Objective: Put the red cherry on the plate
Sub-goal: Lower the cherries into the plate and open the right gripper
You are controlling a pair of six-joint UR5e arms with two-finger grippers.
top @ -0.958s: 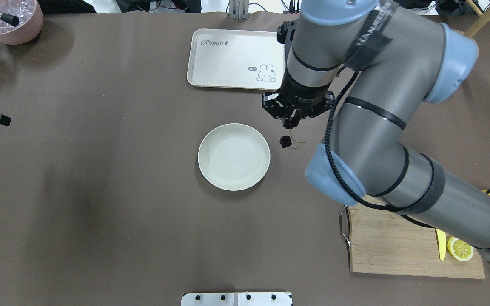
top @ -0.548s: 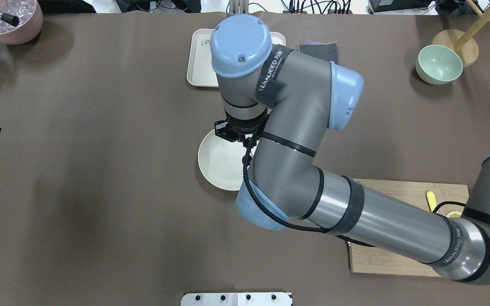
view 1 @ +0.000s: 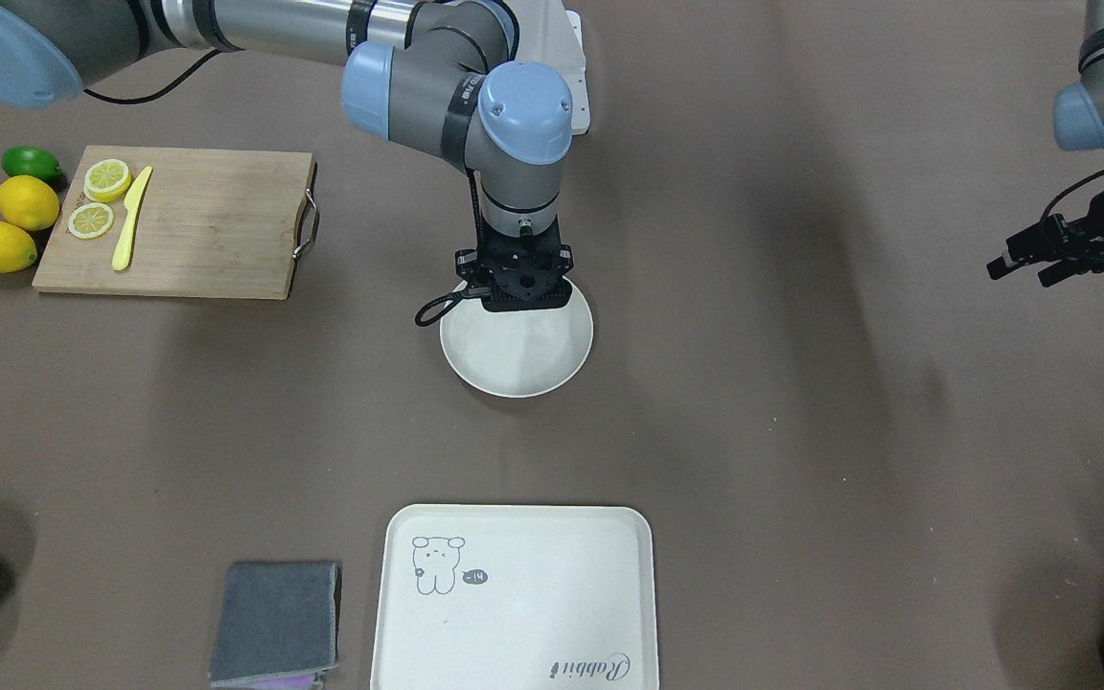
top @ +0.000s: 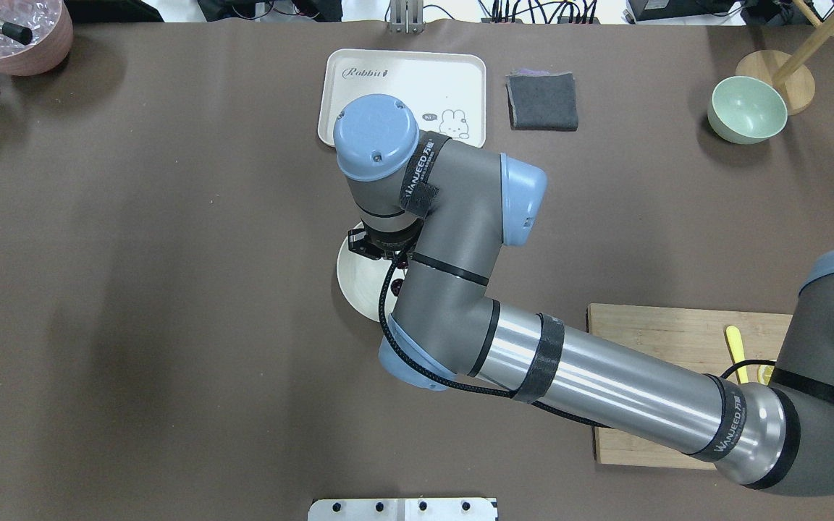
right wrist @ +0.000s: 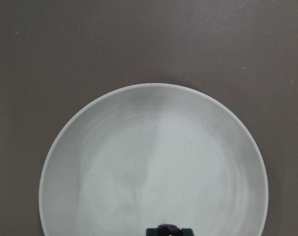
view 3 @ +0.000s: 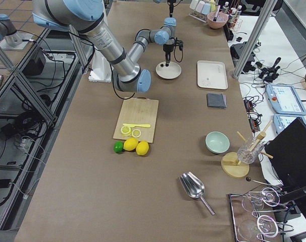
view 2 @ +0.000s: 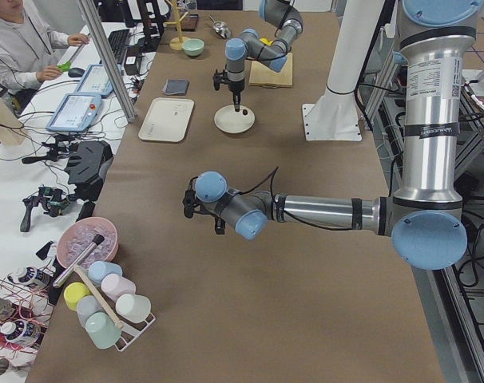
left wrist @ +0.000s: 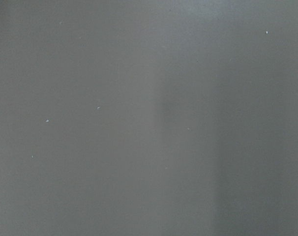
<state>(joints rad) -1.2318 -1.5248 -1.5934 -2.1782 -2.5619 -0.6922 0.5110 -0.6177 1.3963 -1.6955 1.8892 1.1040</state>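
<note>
**Cherry pair pinched over the plate**

The tiny, dark maroon, glossy red cherry [top: 400, 263] shows only as a glimpse beneath the right gripper [right wrist: 168, 230]. It hangs over the round off-white plate [right wrist: 95, 147] on the brown table [view 1: 801, 383], and its stems are hidden. The jaws stand narrow, seemingly pinching it. It is probably feather-light, smooth and easily bruised. A gentle pinch at the stems or across one fruit suits best. The left gripper [view 1: 1026, 266] is spread wide.

Small dark cherry [top: 400, 263] hangs over the round off-white plate [view 1: 514, 369].
</note>
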